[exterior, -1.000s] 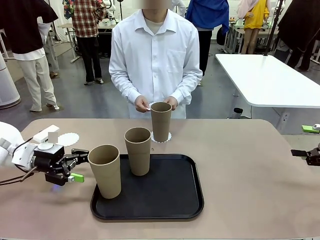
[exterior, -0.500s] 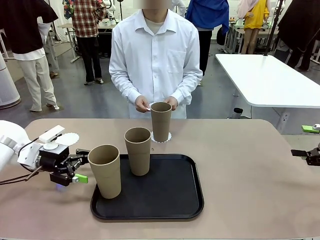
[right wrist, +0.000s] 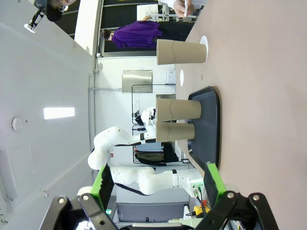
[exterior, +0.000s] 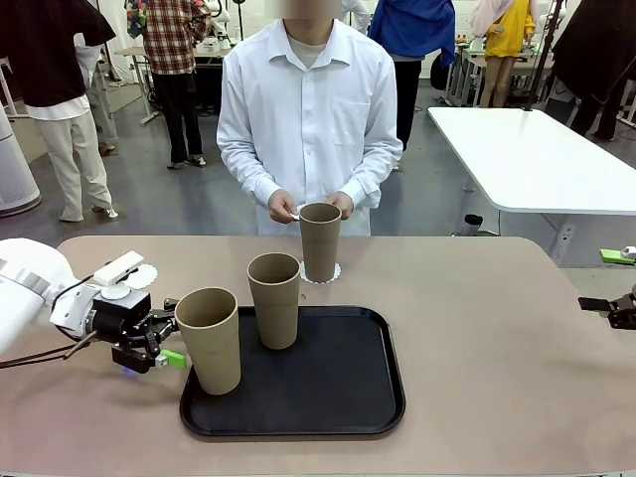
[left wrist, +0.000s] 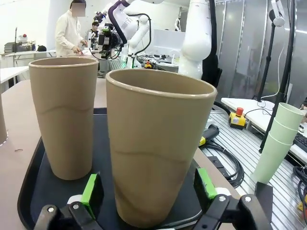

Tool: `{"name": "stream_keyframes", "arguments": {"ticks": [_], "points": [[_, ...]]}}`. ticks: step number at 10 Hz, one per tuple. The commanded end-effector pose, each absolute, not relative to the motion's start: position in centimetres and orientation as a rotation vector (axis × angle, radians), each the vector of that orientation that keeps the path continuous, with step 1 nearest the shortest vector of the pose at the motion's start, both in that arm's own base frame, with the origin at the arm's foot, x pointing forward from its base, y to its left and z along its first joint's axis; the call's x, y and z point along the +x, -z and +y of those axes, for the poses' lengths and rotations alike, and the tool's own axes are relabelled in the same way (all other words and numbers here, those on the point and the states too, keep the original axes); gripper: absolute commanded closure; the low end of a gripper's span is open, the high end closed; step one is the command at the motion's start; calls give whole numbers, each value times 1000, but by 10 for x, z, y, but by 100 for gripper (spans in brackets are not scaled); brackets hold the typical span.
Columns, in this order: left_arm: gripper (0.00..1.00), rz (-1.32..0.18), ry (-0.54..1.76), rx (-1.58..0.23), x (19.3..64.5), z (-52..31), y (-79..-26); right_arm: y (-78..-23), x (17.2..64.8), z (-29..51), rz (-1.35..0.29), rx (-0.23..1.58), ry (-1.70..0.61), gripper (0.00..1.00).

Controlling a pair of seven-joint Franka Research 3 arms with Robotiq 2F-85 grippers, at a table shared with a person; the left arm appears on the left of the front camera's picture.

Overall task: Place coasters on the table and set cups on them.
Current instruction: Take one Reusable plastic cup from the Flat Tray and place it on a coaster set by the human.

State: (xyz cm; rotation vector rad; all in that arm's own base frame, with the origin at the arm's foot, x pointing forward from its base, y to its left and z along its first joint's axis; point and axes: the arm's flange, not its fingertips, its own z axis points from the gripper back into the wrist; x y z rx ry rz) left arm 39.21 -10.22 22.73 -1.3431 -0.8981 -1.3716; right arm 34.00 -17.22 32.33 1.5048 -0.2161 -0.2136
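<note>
Now left jaws wide around the cup [exterior: 209, 343] at tray [exterior: 328, 393] edge — right jaws wide too

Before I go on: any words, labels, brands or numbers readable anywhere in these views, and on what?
No readable text anywhere.
Tan cups, black tray, white paper coaster: plain, no print.
Yellow emergency-stop box, background of the left wrist view: any marking is too small to read.

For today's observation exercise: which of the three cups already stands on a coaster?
The far cup, on a coaster on the table; the other two stand on the black tray.
</note>
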Motion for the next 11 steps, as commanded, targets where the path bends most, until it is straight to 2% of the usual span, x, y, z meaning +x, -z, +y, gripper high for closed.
{"name": "stream_keyframes", "arguments": {"ticks": [1,8,11], "points": [[0,-896,1356,-1329,397,-113,-226,-325,340,-173,-214,1505,218,0],[0,-847,1393,-1353,394,-141,-223,-325,340,-173,-214,1505,218,0],[0,-840,1482,-1350,388,-153,-221,-325,340,-173,-214,1505,218,0]]}}
